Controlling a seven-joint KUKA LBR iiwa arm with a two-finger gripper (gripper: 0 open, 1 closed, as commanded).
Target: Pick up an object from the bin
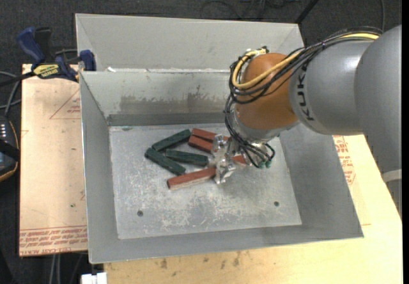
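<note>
My gripper [222,167] is down among a small cluster of flat sticks in the middle of the bin. Its metal fingers sit at the right end of a red-brown stick [190,178] that lies slanted on the bin floor. Just left of the fingers lie dark green sticks [174,148], close beside each other. Another red-brown stick [203,140] lies right behind the fingers, partly under the arm's orange cover. I cannot make out whether anything is between the fingers.
The orange cover with its cables and the thick grey arm hang over the bin's right half. Bare bin floor stretches in front of the sticks and to the left of them.
</note>
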